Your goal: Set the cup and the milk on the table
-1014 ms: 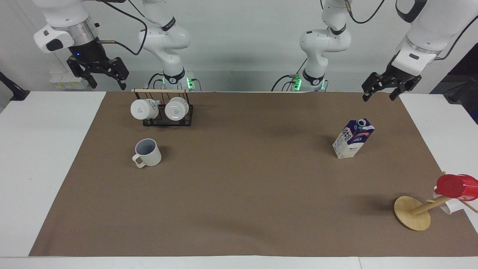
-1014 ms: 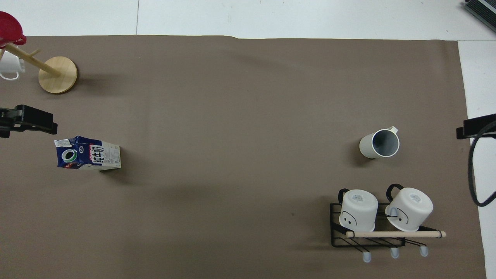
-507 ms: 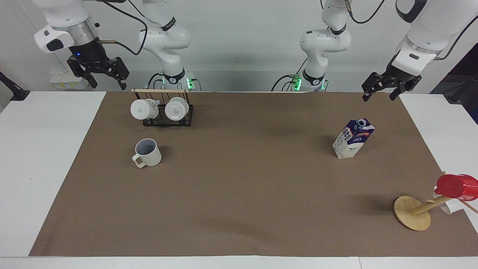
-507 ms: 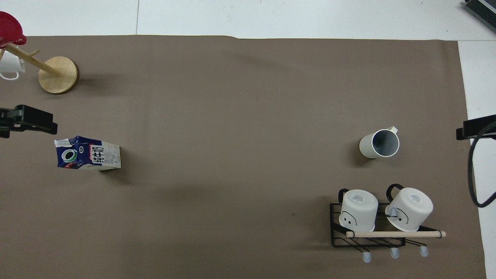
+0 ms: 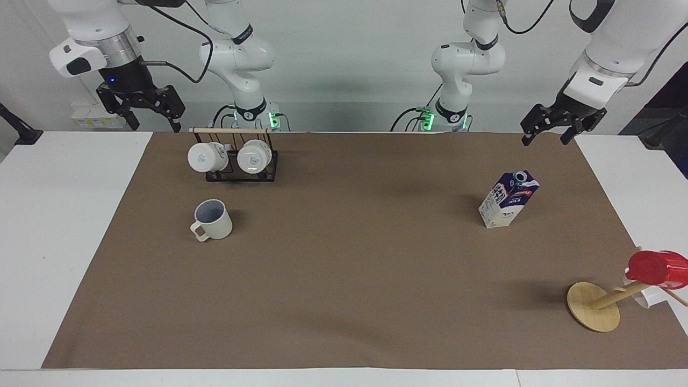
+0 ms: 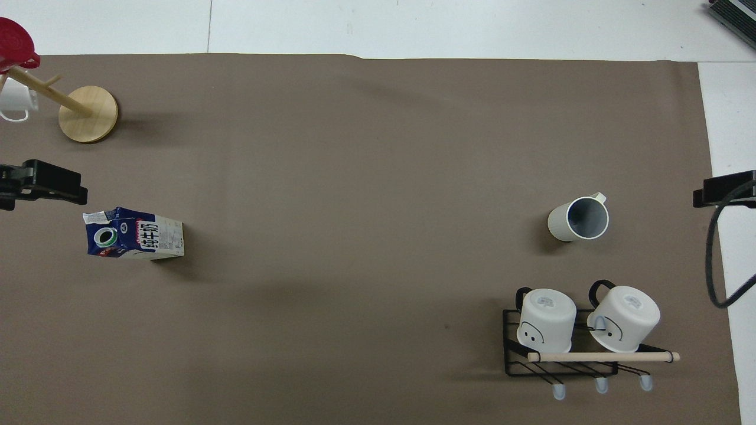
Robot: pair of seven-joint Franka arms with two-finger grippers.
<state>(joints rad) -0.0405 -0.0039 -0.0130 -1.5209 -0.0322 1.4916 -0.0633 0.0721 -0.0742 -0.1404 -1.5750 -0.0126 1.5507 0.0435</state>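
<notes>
Already, you can see the cup (image 5: 213,219) and milk (image 5: 507,199) upright on the worktop (image 5: 344,301), each toward its own arm's end, so both grippers, right (image 5: 143,112) and left (image 5: 553,128), hang raised, fingers spread and empty.

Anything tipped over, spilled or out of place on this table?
Nothing stands out. The cream-white ceramic mug and the blue-and-white gable-top milk carton both stand upright on the brown sheet of the white table, nothing is spilled, and both claws hang open and empty, apart from them.
</notes>
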